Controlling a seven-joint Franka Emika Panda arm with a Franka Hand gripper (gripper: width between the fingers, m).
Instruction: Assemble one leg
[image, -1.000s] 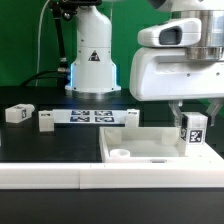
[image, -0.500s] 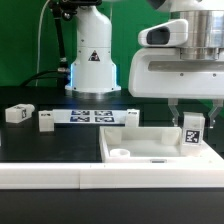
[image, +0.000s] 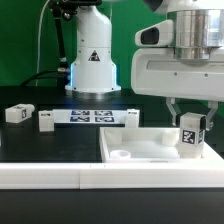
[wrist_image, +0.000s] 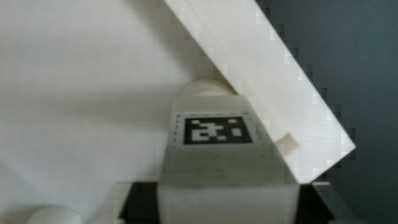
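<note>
The fingers (image: 178, 108) clench the leg (image: 192, 133), holding it upright in the white panel (image: 140, 148) at about four o'clock in the exterior view. It is a stubby white block with a black-and-white tag on its face. The wrist view shows the leg (wrist_image: 217, 140) tight beside the panel's raised edge (wrist_image: 267, 80); only the exterior view shows two more legs (image: 19, 113) at nine o'clock and the marker board (image: 90, 116).

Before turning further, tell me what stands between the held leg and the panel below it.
Nothing visible. The small white tagged leg block, held in the gripper, stands in the corner of the large flat white panel; the wrist view shows no other object below it.
</note>
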